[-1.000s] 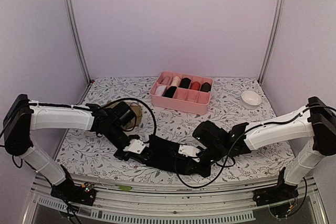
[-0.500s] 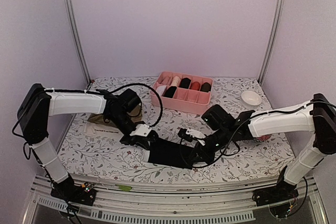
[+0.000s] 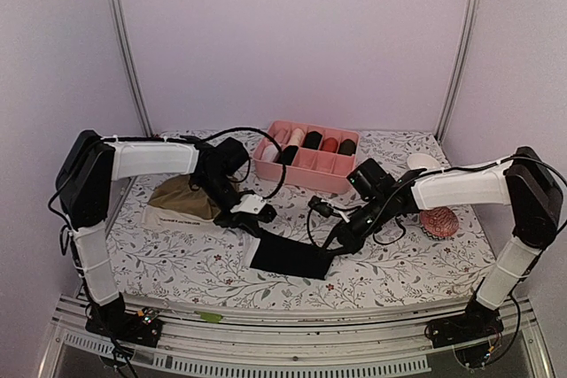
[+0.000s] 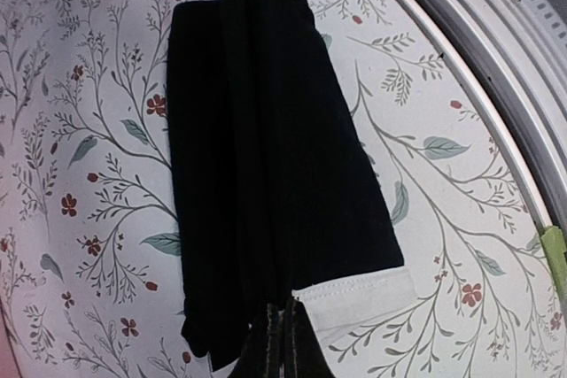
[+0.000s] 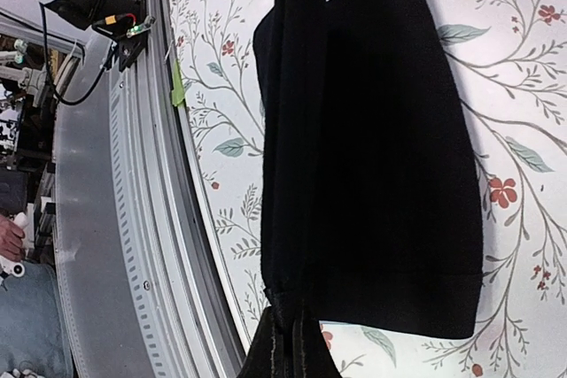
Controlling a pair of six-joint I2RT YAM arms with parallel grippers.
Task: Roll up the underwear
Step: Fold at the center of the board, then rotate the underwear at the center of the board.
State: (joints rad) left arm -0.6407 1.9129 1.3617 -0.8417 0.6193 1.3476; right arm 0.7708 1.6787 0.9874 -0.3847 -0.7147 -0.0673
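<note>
The left gripper [image 3: 259,223] and right gripper [image 3: 335,247] each pinch closed on the black underwear [image 3: 288,257] over the floral desk [image 3: 399,263], between olive-brown underwear [image 3: 182,194] with unreadable waistband print and a red ball [image 3: 438,221].

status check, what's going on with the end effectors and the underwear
Both shut: left end effector and right end effector pinch opposite ends of the black underwear. Fabric slung between them. Well apart from it: olive-brown brief, pink box.

Left tool [image 3: 260,228] and right tool [image 3: 336,243] face each other, both clamped tight.
</note>
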